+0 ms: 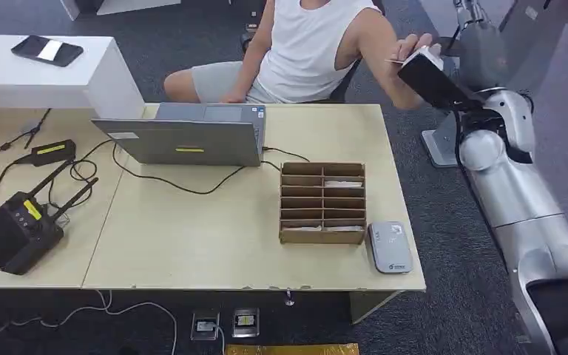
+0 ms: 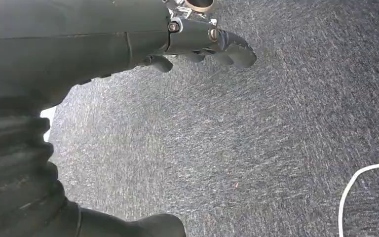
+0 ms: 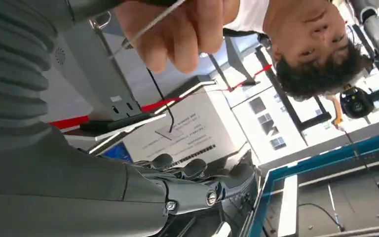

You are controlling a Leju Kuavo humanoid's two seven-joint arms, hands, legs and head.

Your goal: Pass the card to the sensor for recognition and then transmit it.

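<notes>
Brown cardboard compartment box [image 1: 322,203] on surface [image 1: 207,244] — white cards in some slots; right robot hand [image 1: 430,74] raised beside person's hand [image 1: 407,50] holding thin white card [image 3: 150,24], grasp unclear; left robot hand [image 2: 197,42] empty — fingers apart.

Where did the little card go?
In the head view the card is up on the right, past the table's far corner, pinched in the person's hand right beside the robot's raised right hand.

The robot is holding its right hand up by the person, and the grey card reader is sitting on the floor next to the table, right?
Not quite. The head view shows the grey card reader lying on the table, beside the cardboard organizer. The right hand is indeed raised by the person.
</notes>
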